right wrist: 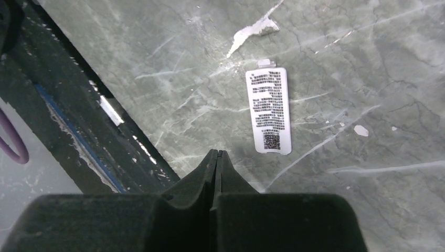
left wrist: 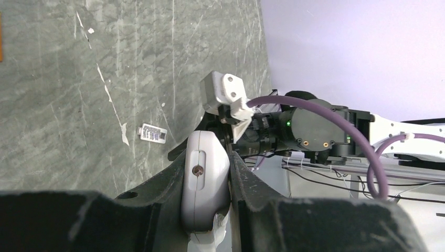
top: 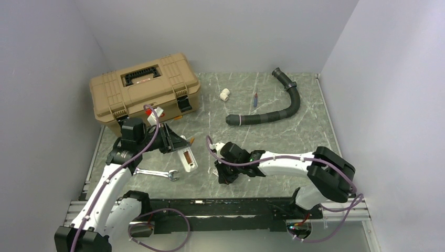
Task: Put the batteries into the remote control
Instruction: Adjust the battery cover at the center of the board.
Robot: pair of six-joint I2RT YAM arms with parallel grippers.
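My left gripper (top: 177, 148) is shut on the white remote control (top: 187, 159) and holds it tilted above the table. An orange-copper patch shows in its open back recess, which looks like batteries (top: 186, 156). In the left wrist view the remote's end (left wrist: 204, 181) is clamped between my fingers (left wrist: 210, 155). My right gripper (top: 224, 176) is shut and empty, low over the table right of the remote. In the right wrist view its closed tips (right wrist: 216, 154) point just short of a flat white battery cover with a printed label (right wrist: 268, 110). The cover also shows in the left wrist view (left wrist: 153, 133).
A tan toolbox (top: 144, 89) stands at the back left. A silver wrench (top: 157, 173) lies below the left gripper. A black corrugated hose (top: 278, 105), a white pipe fitting (top: 224, 94) and a red-and-blue stick (top: 255, 98) lie at the back. A black rail (top: 236, 205) runs along the near edge.
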